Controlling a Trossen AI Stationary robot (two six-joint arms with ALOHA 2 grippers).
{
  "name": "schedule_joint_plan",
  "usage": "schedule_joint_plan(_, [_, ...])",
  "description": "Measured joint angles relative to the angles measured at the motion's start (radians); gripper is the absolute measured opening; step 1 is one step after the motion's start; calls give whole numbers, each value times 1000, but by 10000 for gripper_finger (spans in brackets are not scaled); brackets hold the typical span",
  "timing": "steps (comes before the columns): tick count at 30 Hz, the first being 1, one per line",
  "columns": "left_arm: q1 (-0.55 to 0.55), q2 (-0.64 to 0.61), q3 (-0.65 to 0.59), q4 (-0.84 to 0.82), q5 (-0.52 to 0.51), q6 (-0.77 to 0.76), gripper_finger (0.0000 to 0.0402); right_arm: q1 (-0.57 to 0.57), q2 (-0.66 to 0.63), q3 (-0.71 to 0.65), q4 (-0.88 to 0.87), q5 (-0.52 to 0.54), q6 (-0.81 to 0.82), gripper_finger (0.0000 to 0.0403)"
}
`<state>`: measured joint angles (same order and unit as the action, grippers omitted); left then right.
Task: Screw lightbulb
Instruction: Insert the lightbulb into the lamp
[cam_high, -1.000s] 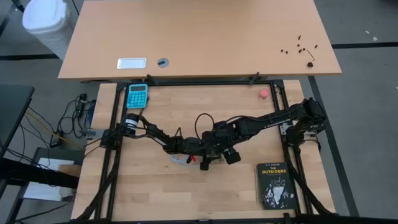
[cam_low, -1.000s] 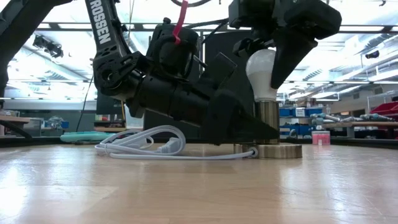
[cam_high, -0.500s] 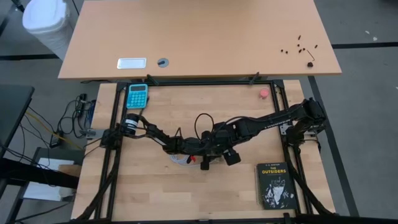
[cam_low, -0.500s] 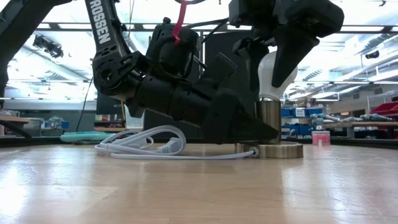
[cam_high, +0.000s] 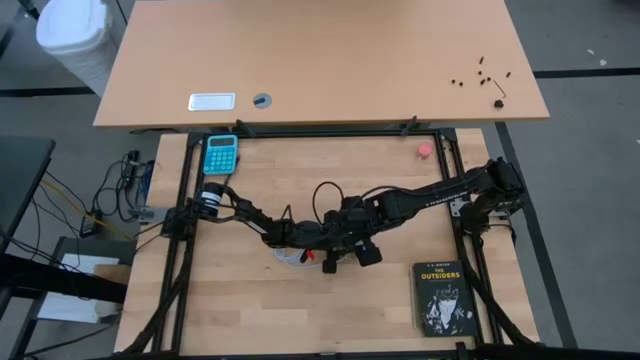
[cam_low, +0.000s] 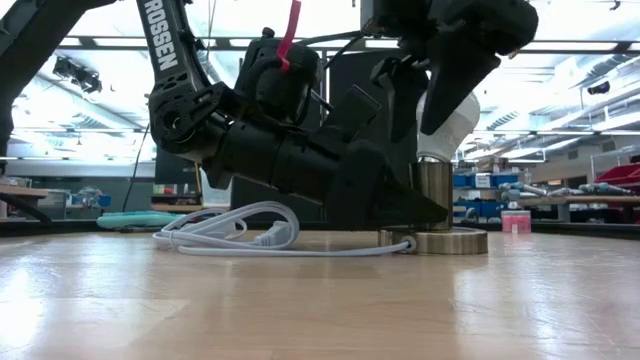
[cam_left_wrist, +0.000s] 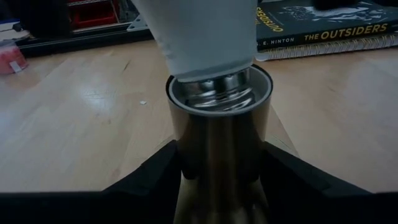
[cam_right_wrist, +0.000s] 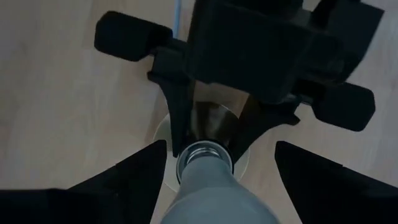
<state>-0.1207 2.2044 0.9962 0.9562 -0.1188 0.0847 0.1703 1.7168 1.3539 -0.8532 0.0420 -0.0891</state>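
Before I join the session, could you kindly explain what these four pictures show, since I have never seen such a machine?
These are two dark robot arms working at a wooden table, each ending in a two-finger gripper. One picture looks straight down from above, one looks level across the table-top, and two come from cameras on the arms' wrists.

In the middle stands a metal lamp socket on a round base with a white cord. The left gripper has its fingers on either side of the socket tube. The right gripper comes down from above and is open around the white lightbulb, whose screw base sits at the socket's mouth, tilted.

Also on the table: a black book, a turquoise calculator and a small pink-red round object.
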Motion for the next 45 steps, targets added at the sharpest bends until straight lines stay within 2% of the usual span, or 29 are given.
schedule_joint_plan(8, [1, 0, 0, -3, 0, -5, 195, -1, 0, 123, -46, -8, 16, 328])
schedule_joint_plan(15, [1, 0, 0, -5, 0, -7, 195, 24, -2, 257, -340, 41, 84, 323])
schedule_joint_plan(22, [1, 0, 0, -5, -1, -11, 195, 53, -3, 285, -513, 137, 185, 312])
schedule_joint_plan(27, [1, 0, 0, -6, -1, -11, 195, 57, -3, 271, -609, 148, 245, 310])
schedule_joint_plan(31, [1, 0, 0, -6, -1, -11, 195, 56, -3, 240, -588, 195, 255, 310])
schedule_joint_plan(45, [3, 0, 0, -9, -1, -16, 195, 37, -3, 197, -468, 200, 218, 310])
